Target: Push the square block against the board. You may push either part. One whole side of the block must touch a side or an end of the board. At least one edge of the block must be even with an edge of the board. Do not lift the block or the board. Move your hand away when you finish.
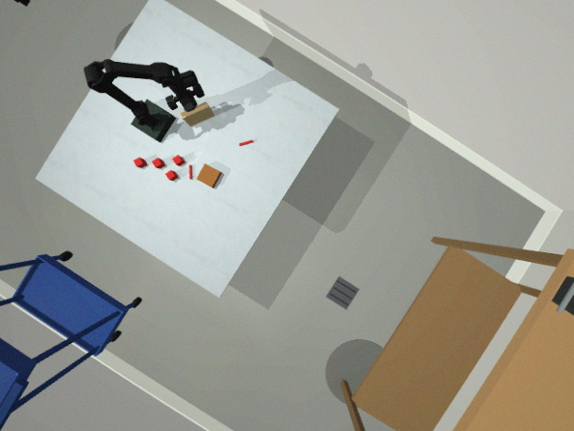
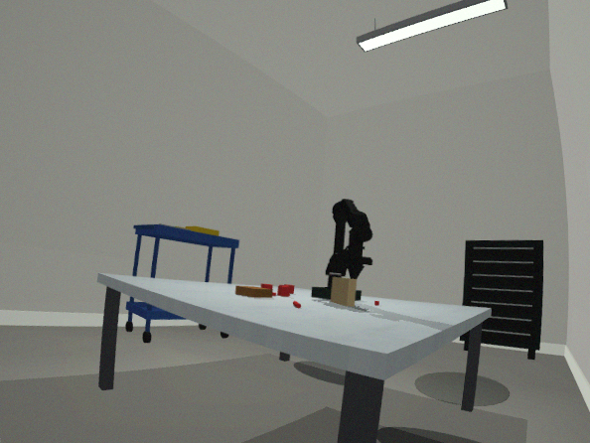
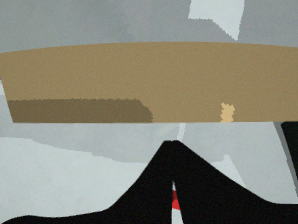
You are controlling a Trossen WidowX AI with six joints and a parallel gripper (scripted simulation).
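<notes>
Two parts matter to us here, and they are still well apart: the square block (image 1: 209,176) (image 2: 253,291), orange and lying flat on the table (image 1: 145,203) (image 2: 248,318), and the tan board (image 1: 200,116) (image 2: 343,292) (image 3: 150,75), standing on a narrow side near the arm's base. We have the gripper (image 1: 190,105) (image 2: 354,276) (image 3: 170,147) clenched with nothing in it, its fingertips down by the board's face, on the side turned away from the block as we read the top view. Whether they touch that face, we cannot tell. So we judge this to be the lining-up stage, just ahead of a push, with the joining of the parts yet to be done. Next we'd want the closed fingers low against the board, near the middle of its length, then a slow, level slide toward the block. Push too high and this upright piece could tip; push off-centre and it could swing round. We also want to watch the nearest red cube (image 1: 178,159) and the red stick (image 1: 190,172) just beside the block, since either could get caught in the gap. After that come full side contact, one pair of edges brought even, and our hand backed away, with neither part lifted.
</notes>
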